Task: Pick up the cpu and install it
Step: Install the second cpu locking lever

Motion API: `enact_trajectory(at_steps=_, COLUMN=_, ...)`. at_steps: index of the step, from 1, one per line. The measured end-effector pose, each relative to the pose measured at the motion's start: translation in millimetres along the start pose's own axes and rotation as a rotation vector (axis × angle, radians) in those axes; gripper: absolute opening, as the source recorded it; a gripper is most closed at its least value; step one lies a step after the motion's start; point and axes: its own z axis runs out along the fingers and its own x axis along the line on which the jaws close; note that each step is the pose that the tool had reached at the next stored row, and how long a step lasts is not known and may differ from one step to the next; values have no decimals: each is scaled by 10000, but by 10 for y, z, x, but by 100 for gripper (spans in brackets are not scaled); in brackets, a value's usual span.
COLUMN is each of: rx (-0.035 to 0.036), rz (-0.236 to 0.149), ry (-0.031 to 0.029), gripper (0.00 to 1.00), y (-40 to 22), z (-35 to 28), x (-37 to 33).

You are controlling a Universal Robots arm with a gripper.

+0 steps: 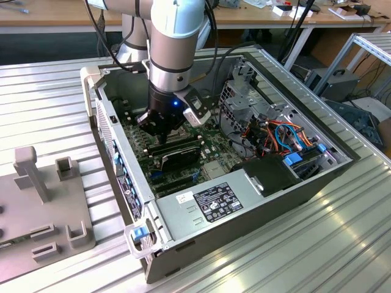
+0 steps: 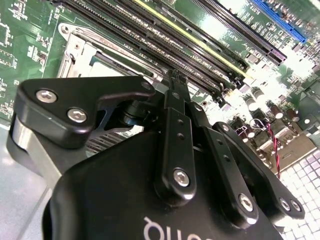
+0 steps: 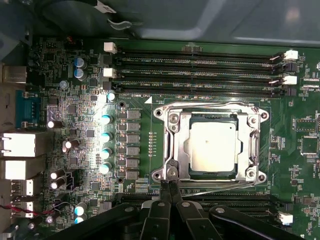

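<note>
Inside open computer case (image 1: 122,152) on ribbed tabletop (image 1: 49,104): end effector (image 3: 169,187) lowered over motherboard (image 3: 135,107), fingers (image 3: 173,189) pressed together, nothing between them. Tips sit at corner of socket frame (image 3: 255,150), touching or just above, cannot tell which. Cpu (image 3: 212,146) seated flat in socket, silver top exposed. Memory slots (image 3: 195,70) just beyond socket.

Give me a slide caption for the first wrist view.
CPU seated in the motherboard socket, hand shut and empty at the frame's corner.
</note>
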Motion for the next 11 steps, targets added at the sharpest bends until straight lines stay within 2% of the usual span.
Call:
enact_trajectory(at_steps=6, rx=-1, rz=1, ry=-16, gripper=11, y=17, z=7, x=41)
enact_trajectory(at_steps=11, rx=1, rz=1, ry=-15, gripper=11, y=32, z=31, x=45)
